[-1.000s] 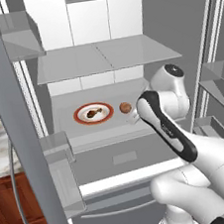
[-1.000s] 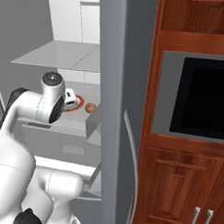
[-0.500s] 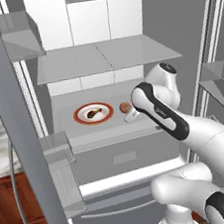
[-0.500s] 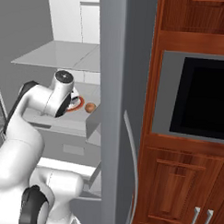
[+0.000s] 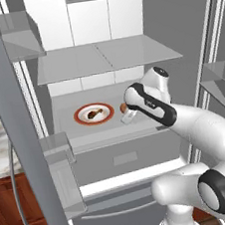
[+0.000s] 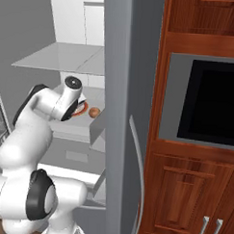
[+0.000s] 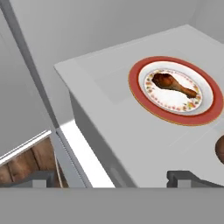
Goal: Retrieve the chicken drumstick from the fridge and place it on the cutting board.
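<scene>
Jaws are standing spread wide and grasping nothing; in the hand view the two small dark fingertips (image 7: 186, 178) are showing well apart at the bottom, with bare shelf between them. The two-finger gripper (image 5: 128, 117) of the white arm is reaching into the tall grey double-door fridge (image 5: 169, 31), hanging just over the front edge of the white middle shelf (image 5: 69, 115), toward its right end.

The small orange-brown chicken drumstick (image 7: 173, 85) is lying inside the fridge on a round white plate with a red rim (image 7: 144, 98); its thick end is pointing away from its thin end across the middle of the plate. In the left base view the same drumstick (image 5: 94, 112) is sitting on that plate (image 5: 80, 116) near the centre of the shelf, closer to the front edge than to the back wall, and the gripper is apart from it, off to its right.

A round brown ball-like food (image 5: 123, 106) is resting on the shelf beside the plate, between the plate and the gripper, very near the arm's wrist; in the right base view it (image 6: 94, 112) is showing just past the arm. Whether the wrist is touching it cannot be told.

A translucent grey upper shelf (image 5: 102, 58) is spanning the fridge above the plate.
</scene>
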Robot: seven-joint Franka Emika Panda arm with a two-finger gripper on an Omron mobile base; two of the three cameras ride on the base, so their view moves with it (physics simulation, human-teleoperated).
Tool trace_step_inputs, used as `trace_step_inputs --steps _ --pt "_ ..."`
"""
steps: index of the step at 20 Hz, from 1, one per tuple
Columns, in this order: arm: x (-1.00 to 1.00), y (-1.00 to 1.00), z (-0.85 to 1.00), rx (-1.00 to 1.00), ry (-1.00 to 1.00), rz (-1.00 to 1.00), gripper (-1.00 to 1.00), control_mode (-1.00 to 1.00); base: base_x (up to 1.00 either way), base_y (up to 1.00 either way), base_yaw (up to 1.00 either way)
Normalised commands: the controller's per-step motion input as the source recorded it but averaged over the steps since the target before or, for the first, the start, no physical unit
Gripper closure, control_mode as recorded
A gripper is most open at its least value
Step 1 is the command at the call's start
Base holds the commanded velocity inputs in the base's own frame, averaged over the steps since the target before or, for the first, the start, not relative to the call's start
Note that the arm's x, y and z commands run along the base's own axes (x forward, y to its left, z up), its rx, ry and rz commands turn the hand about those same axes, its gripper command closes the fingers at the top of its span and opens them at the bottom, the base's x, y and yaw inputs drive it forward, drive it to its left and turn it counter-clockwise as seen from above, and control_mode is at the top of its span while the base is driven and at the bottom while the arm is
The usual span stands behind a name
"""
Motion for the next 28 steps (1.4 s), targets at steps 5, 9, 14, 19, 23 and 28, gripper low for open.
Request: trace_step_inputs --steps 5,9,14,19,23,28 --pt "0.06 0.03 -0.12 0.01 -0.10 0.00 -1.00 -1.00 0.00 0.00 0.00" --pt "0.21 0.04 -0.02 0.00 -0.05 0.00 -1.00 -1.00 0.00 0.00 0.00" --pt "0.44 0.05 -0.01 0.00 0.00 -0.01 -1.00 -1.00 0.00 0.00 0.00" --pt "0.32 0.03 -0.06 0.05 0.00 0.00 -1.00 -1.00 0.00 0.00 0.00" --pt "0.31 0.00 0.00 0.03 0.00 0.00 -1.00 -1.00 0.00 0.00 0.00" --pt "0.31 0.03 0.00 0.00 0.00 0.00 -1.00 -1.00 0.00 0.00 0.00"
